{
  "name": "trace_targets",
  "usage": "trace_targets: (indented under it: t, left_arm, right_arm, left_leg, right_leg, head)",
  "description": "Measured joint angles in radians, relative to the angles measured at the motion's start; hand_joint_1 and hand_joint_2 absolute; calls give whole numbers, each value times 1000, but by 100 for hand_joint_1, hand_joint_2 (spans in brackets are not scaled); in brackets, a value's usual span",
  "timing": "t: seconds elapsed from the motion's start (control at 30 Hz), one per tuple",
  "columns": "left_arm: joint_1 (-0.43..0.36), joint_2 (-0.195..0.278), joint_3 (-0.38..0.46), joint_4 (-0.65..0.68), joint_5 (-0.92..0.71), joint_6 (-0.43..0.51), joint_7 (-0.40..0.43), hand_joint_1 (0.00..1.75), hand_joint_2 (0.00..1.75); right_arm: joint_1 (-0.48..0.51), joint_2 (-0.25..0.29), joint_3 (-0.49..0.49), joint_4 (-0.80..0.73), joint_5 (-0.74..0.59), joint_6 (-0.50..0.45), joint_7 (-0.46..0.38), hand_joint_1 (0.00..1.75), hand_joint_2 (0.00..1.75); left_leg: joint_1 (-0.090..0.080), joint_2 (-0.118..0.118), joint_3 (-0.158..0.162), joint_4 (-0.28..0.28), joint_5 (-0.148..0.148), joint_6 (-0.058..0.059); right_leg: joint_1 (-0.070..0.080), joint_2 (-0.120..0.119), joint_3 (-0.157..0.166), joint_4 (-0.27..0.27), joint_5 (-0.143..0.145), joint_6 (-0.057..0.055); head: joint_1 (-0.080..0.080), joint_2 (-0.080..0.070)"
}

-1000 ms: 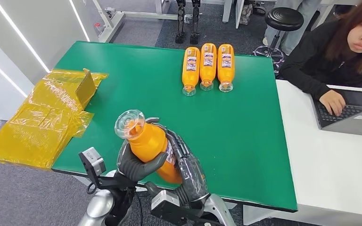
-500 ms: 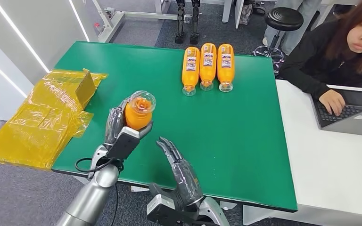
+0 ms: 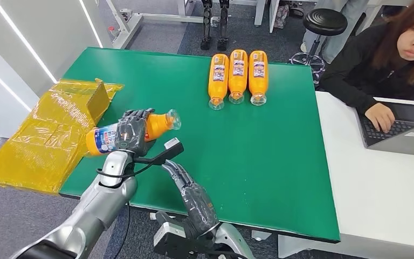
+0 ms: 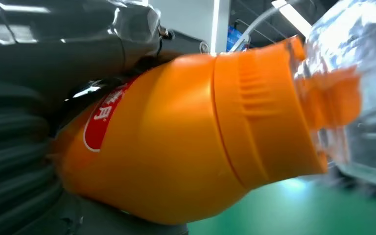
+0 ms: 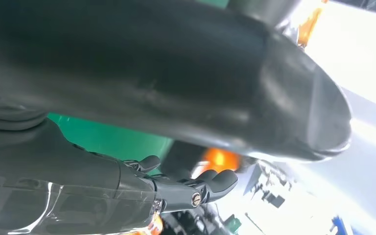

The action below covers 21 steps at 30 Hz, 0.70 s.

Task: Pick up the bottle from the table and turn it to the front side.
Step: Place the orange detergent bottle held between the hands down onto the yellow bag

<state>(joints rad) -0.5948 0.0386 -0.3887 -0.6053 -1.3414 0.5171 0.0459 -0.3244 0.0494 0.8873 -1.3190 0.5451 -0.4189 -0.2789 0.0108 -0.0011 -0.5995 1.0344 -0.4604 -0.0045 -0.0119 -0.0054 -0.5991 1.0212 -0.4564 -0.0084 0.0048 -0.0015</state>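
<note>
Where tabletop (image 3: 280,156) green, 3 bottles (image 3: 237,77).

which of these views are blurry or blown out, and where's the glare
Head view: sharp and evenly lit, held bottle crisp in the left hand. Left wrist view: bottle soft, its clear cap and background smeared. Right wrist view: right hand fairly sharp, thumb blurred, upper-right corner blown out white.

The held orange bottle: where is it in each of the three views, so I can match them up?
Head view: held orange bottle lies sideways in the left hand, left of centre.
Left wrist view: close up, across most of the picture.
Right wrist view: a blurred orange patch, perhaps it; cannot tell.
Shared landmark: green table.
</note>
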Motion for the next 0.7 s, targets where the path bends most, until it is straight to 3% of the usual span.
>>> trace_targets:
  t: [0.1, 0.27, 0.57, 0.6, 0.63, 0.7]
  left_arm:
    - [-67, 14, -59, 103, -130, -93, 88, 175, 175]
    - [-138, 37, -120, 203, -212, -217, 135, 175, 175]
    - [-199, 81, -140, 277, -223, -274, 144, 147, 175]
    - [-202, 89, -142, 283, -221, -278, 147, 134, 175]
    - [-205, 98, -143, 288, -217, -284, 153, 110, 175]
    - [-209, 120, -143, 300, -202, -298, 170, 46, 175]
  right_arm:
    - [-1, 5, 7, 11, -12, 4, -1, 0, 0]
    - [10, 5, 10, 19, -27, 13, 3, 0, 0]
    - [32, 0, 9, 19, -41, 14, 10, 0, 0]
    - [36, -3, 8, 19, -41, 13, 12, 0, 0]
    - [40, -7, 8, 19, -41, 12, 13, 0, 0]
    - [51, -16, 5, 19, -42, 8, 16, 0, 0]
  left_leg:
    - [0, 1, 0, 0, 0, 0]
    - [0, 1, 0, 0, 0, 0]
    - [0, 2, 0, 0, 0, -1]
    - [0, 3, 0, 0, 0, -1]
    - [0, 4, 0, 0, 0, -1]
    - [0, 6, 0, 0, 0, -1]
  right_leg:
    - [0, 1, 0, 0, 1, -1]
    - [0, 2, -1, 0, 1, -1]
    - [0, 3, -2, 1, 1, -1]
    - [0, 4, -2, 1, 1, -1]
    - [0, 5, -3, 1, 1, -2]
    - [0, 6, -3, 1, 1, -2]
  head:
    - [0, 0]
    - [0, 0]
    - [0, 0]
    - [0, 0]
    - [0, 0]
    - [0, 0]
